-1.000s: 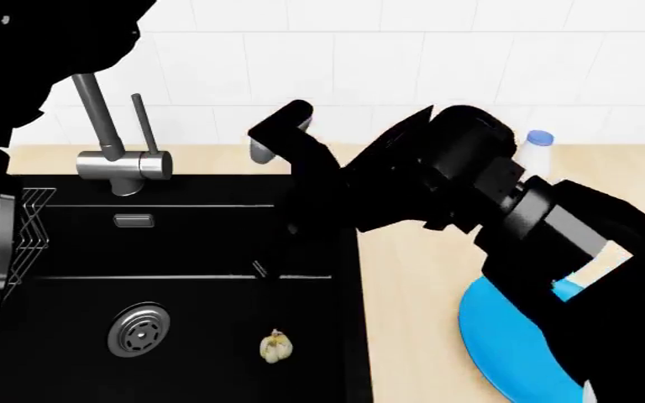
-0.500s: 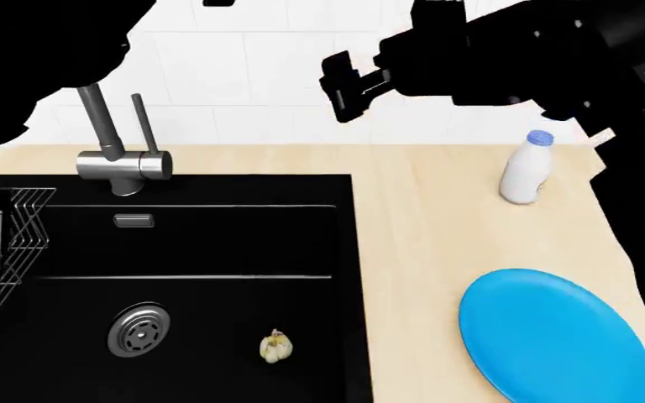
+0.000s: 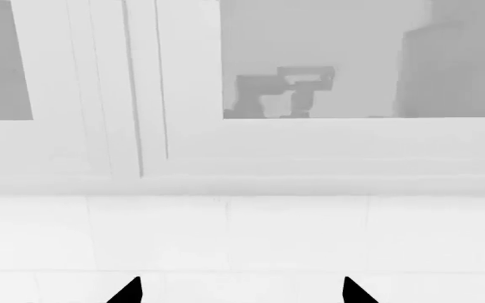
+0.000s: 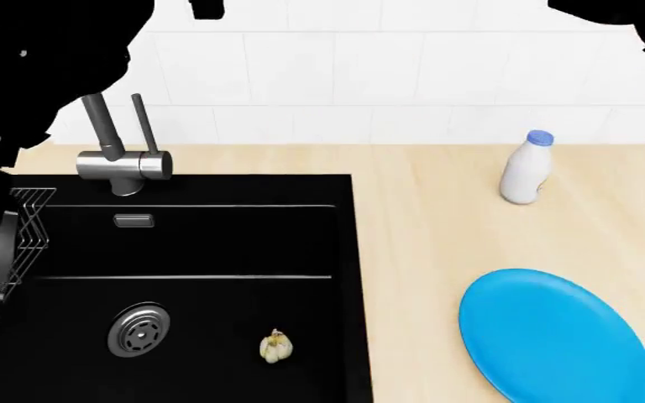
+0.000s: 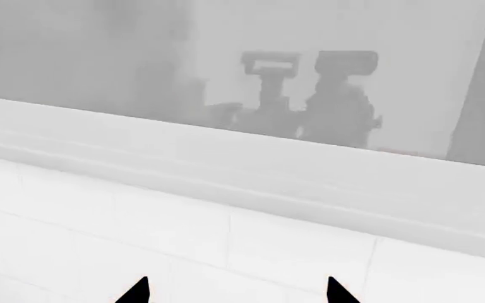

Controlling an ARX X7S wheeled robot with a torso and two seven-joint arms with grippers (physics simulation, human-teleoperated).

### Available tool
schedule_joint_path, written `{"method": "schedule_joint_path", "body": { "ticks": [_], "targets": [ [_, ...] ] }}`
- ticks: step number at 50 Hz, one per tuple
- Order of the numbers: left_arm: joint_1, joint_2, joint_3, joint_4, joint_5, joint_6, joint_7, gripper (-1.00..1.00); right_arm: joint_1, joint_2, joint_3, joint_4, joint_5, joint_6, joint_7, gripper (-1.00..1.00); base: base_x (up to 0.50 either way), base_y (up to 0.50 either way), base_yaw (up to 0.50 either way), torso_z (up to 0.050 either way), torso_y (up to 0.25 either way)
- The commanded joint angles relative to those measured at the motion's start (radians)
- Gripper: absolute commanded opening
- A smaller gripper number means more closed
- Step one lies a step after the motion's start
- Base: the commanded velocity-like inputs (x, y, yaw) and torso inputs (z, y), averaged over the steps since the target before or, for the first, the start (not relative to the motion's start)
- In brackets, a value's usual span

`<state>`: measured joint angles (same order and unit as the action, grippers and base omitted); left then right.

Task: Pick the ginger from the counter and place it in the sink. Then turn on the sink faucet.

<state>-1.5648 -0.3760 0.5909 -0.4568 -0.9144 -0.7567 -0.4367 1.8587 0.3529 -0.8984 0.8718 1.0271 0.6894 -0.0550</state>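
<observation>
The ginger lies on the floor of the black sink, to the right of the round steel drain. The grey sink faucet stands at the basin's back left corner, its thin lever upright. Light wood counter runs right of the basin. Both arms are raised, and only black masses show at the head view's top corners. My left gripper is open and faces a white tiled wall and window frame. My right gripper is open too, and nothing lies between its tips.
A white bottle with a blue cap stands at the back right of the counter. A blue plate lies at the front right. A wire dish rack sits at the sink's left edge. White wall tiles back the counter.
The right arm has lifted from over the sink and counter up and out to the head view's top right. The ginger has stayed in the sink.
</observation>
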Motion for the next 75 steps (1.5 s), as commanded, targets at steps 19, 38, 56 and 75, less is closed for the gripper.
{"method": "schedule_joint_path", "body": {
  "ticks": [19,38,56,75],
  "targets": [
    [-0.072,0.231,0.031,-0.851,0.372,0.605,0.276,1.00,0.069,0.034,0.049,0.040,-0.002,-0.065,-0.023,1.00,0.00,0.00,0.00,0.000,0.000],
    [0.042,0.237,-0.345,-0.852,0.740,0.666,0.302,1.00,0.048,0.040,0.056,0.030,0.002,-0.072,-0.025,1.00,0.00,0.00,0.00,0.000,0.000],
    [0.104,0.239,-0.464,-0.852,0.871,0.667,0.311,1.00,0.041,0.034,0.059,0.056,-0.001,-0.077,-0.028,1.00,0.00,0.00,0.00,0.000,0.000],
    [0.127,0.238,-0.503,-0.852,0.901,0.655,0.297,1.00,0.030,0.034,0.061,0.051,-0.001,-0.077,-0.025,1.00,0.00,0.00,0.00,0.000,0.000]
  ]
}}
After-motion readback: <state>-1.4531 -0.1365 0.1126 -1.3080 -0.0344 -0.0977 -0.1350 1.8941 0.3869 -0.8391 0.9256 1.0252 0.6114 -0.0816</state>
